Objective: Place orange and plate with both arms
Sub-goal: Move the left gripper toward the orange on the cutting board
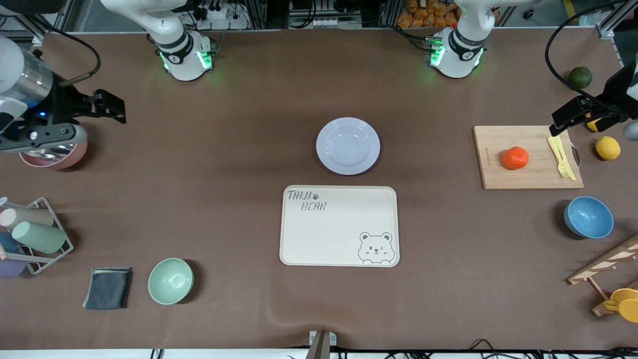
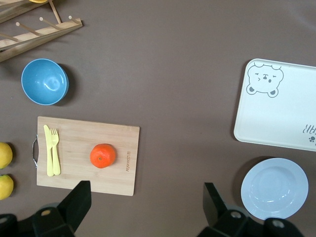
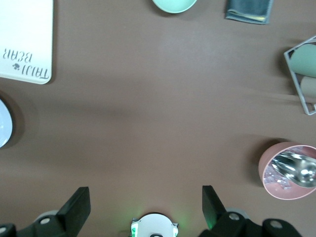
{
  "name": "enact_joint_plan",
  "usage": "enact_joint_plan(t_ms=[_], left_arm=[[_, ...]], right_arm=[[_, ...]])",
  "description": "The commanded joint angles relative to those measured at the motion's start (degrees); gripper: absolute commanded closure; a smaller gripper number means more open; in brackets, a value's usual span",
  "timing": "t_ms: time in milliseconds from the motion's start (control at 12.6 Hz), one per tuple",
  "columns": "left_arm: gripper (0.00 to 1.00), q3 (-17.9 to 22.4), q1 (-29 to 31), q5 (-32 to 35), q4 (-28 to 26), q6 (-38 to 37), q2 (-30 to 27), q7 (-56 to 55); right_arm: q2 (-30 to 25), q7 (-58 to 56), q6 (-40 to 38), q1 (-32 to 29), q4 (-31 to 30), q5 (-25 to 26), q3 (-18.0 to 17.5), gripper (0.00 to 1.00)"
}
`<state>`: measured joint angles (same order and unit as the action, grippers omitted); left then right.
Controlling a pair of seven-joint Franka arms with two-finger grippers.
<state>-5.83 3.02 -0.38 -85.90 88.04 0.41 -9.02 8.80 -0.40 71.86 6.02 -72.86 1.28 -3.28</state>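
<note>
Orange point(image 1: 515, 158) sits on the cutting board point(image 1: 528, 172) at the left arm's end; left pincer point(image 2: 145, 202) hovers over the board edge, fingers apart, empty. Plate point(image 1: 348, 145) flat mid-table, touching nothing, beside the tray point(image 1: 339, 226). Right pincer point(image 3: 145, 205) fingers apart, over bare table point(image 3: 158, 123) near the pink bowl point(image 3: 289, 170).

From my left wrist camera I see the small round bright orange fruit point(image 2: 102, 155) resting on the rectangular bamboo cutting board point(image 2: 79, 173), apart from the pale yellow plastic knife and fork point(image 2: 52, 150) lying side by side near the board's metal-handled end. The left end effector point(image 2: 146, 208) hangs over the brown bench point(image 2: 163, 74) with its black fingers point(image 2: 76, 202) spread wide and empty. Also in sight are the round pale lavender glossy plate point(image 2: 274, 188), just beside the cream rectangular bear-printed tray point(image 2: 281, 106), a blue bowl point(image 2: 44, 81) and two yellow lemons point(image 2: 4, 170).
</note>
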Motion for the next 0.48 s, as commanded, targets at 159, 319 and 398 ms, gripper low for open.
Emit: enact_joint_plan(t_ms=[159, 319, 398], left_arm=[[0.0, -0.1, 0.3, 0.5, -0.2, -0.5, -0.9, 0.7], [0.0, -0.1, 0.4, 0.5, -0.2, -0.5, -0.8, 0.7], [0.0, -0.1, 0.4, 0.5, -0.2, -0.5, -0.8, 0.7]], right_arm=[[-0.6, 0.4, 9.2, -1.5, 0.0, 0.5, -0.6, 0.0], [-0.8, 0.4, 9.0, -2.2, 0.0, 0.5, -0.7, 0.0], [-0.8, 0.3, 7.9, -3.5, 0.1, 0.4, -0.6, 0.0]])
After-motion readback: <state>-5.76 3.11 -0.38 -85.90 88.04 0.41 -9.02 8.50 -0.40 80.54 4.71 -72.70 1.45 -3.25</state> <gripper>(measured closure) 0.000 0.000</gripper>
